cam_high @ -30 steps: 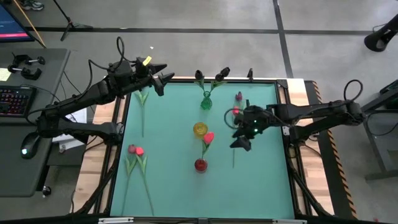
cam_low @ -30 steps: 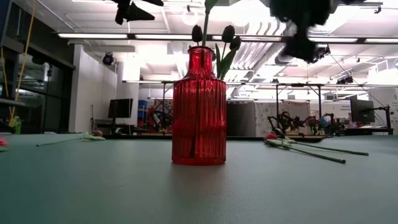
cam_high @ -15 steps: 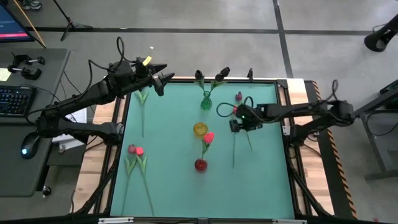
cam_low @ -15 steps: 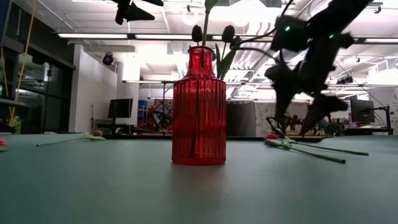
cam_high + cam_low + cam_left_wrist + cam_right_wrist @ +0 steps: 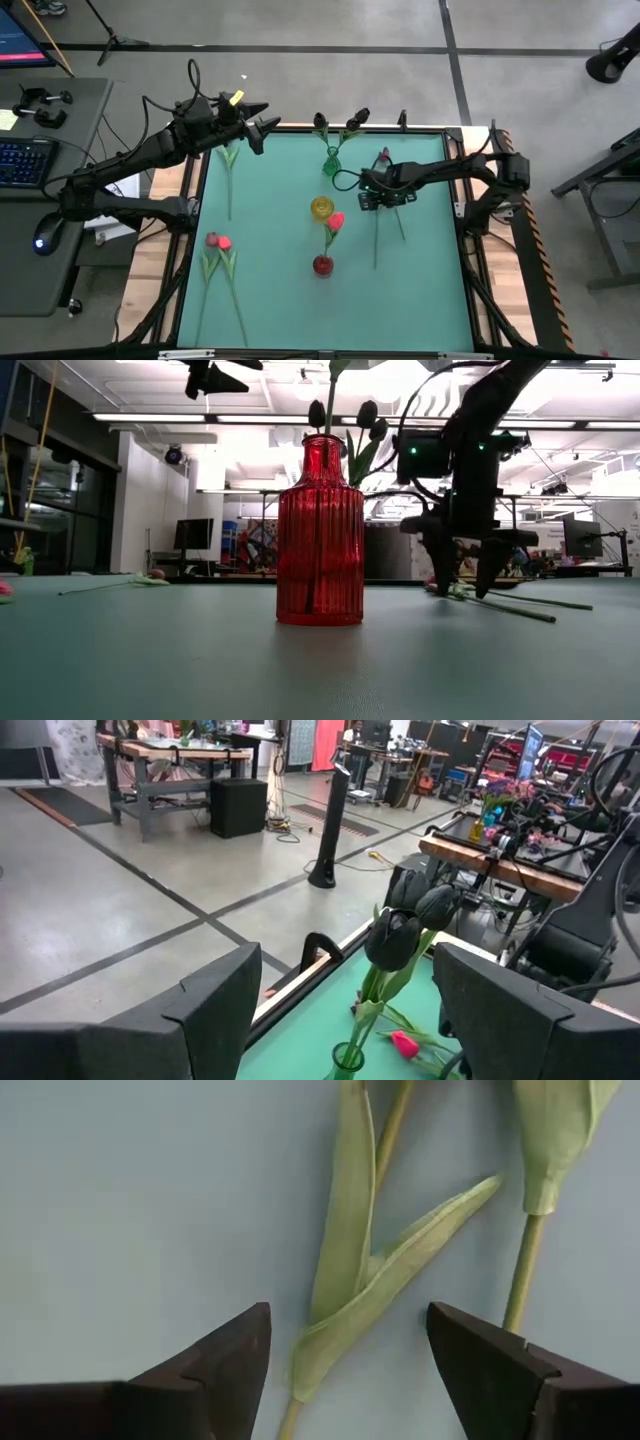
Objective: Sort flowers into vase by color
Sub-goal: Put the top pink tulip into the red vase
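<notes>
Two tulips lie flat at the table's right, their stems (image 5: 377,235) running toward the near edge; one pink head (image 5: 383,155) shows beyond my gripper. My right gripper (image 5: 378,197) points straight down over them, open, one finger on each side of a stem's pale green leaves (image 5: 350,1300); the second stem (image 5: 525,1270) lies just outside one finger. In the low view the right gripper (image 5: 460,575) hangs close above the lying flowers (image 5: 500,603). My left gripper (image 5: 262,128) stays raised and open at the far left corner, facing the near-black tulips (image 5: 400,935).
A green vase (image 5: 331,160) holds near-black tulips at the far middle. A yellow vase (image 5: 321,207) stands at the centre, and a red vase (image 5: 322,265) with a red tulip (image 5: 335,222) nearer. More tulips lie at the left (image 5: 220,258) and far left (image 5: 229,170).
My right gripper has come down from well above the table to just over the lying tulips, drifting a little toward the left and far edges. It has rolled and tipped until its fingers point straight down. The flowers have not moved.
</notes>
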`<action>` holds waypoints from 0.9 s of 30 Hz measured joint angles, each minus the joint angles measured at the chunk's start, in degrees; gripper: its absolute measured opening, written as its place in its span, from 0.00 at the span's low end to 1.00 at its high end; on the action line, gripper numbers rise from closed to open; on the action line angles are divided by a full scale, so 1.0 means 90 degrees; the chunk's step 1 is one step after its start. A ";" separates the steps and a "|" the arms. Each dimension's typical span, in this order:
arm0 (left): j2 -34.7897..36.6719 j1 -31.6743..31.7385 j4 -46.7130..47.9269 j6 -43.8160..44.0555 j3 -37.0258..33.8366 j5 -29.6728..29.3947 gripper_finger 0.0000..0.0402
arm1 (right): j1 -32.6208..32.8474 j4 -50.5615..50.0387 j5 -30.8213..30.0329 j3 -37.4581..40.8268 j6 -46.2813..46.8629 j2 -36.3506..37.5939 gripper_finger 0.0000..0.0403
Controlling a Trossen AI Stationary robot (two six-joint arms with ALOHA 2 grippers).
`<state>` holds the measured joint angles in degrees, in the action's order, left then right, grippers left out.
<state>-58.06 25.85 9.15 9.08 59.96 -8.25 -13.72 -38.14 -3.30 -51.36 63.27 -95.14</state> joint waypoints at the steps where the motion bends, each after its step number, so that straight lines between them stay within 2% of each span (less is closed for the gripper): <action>1: 0.0000 0.0000 0.0002 -0.0027 0.0000 0.0000 0.71 | 0.0000 -0.0024 -0.0032 -0.0009 0.0070 -0.0033 0.63; 5: 0.0000 0.0000 0.0002 -0.0033 0.0000 0.0000 0.71 | 0.0002 -0.0006 -0.0130 -0.0023 0.0131 -0.0220 0.59; 8: 0.0000 0.0000 0.0002 -0.0037 0.0000 0.0000 0.71 | 0.0036 0.0011 -0.0234 -0.0021 0.0091 -0.0340 0.51; 10: 0.0000 0.0000 0.0002 -0.0038 0.0000 0.0000 0.71 | 0.0098 0.0022 -0.0388 -0.0018 -0.0095 -0.0355 0.41; 14: 0.0000 0.0000 0.0002 -0.0089 0.0000 0.0000 0.71 | 0.0246 -0.0083 -0.0534 -0.0003 -0.0637 -0.0170 0.08; 15: -0.0002 0.0000 0.0002 -0.0122 0.0000 0.0000 0.71 | 0.0296 -0.0126 -0.0534 0.0012 -0.0814 -0.0082 0.04; 18: 0.0000 0.0000 0.0002 -0.0139 0.0000 0.0000 0.71 | 0.0472 -0.0425 -0.0403 0.0045 -0.1197 0.0453 0.04; 22: 0.0000 0.0000 0.0000 -0.0127 0.0000 0.0000 0.71 | 0.0899 -0.0200 -0.0219 0.0030 -0.1989 0.1541 0.01; 27: 0.0000 0.0000 0.0000 -0.0019 0.0000 0.0000 0.71 | 0.1657 0.1316 0.0330 0.0030 -0.3317 0.2849 0.01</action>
<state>-58.06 25.85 9.15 8.91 59.96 -8.25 1.20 -26.30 -0.33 -51.09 33.41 -69.50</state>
